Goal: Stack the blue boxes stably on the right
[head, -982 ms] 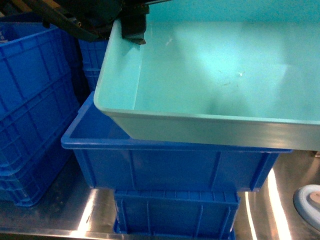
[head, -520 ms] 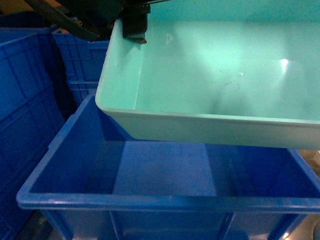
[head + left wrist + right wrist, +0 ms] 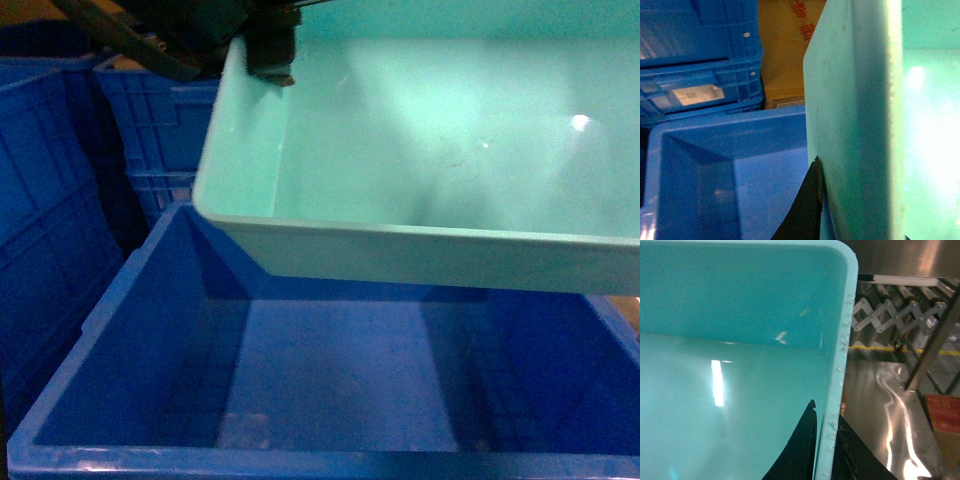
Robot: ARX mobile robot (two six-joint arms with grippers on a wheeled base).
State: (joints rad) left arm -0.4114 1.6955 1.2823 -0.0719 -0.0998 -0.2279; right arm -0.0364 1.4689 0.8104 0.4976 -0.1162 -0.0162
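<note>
One of the blue boxes, a light turquoise tub (image 3: 430, 150), hangs in the air over an open dark-blue crate (image 3: 330, 380). My left gripper (image 3: 268, 55) is shut on the tub's left wall; in the left wrist view one dark finger (image 3: 812, 200) presses the outside of that wall (image 3: 855, 100). My right gripper (image 3: 827, 420) is shut on the tub's right rim (image 3: 840, 365), one finger inside and one outside. It is out of the head view. The tub is empty.
More dark-blue crates (image 3: 50, 220) are stacked at the left and behind (image 3: 700, 60). A cardboard box (image 3: 785, 50) stands behind them. At the right are a steel surface (image 3: 875, 405), an extending roller conveyor (image 3: 900, 310) and a red carton (image 3: 945, 425).
The dark-blue crate under the tub has grown larger and closer in the head view, and its inside now shows. The steel table and the lower crate have left the view. The tub stays held.
</note>
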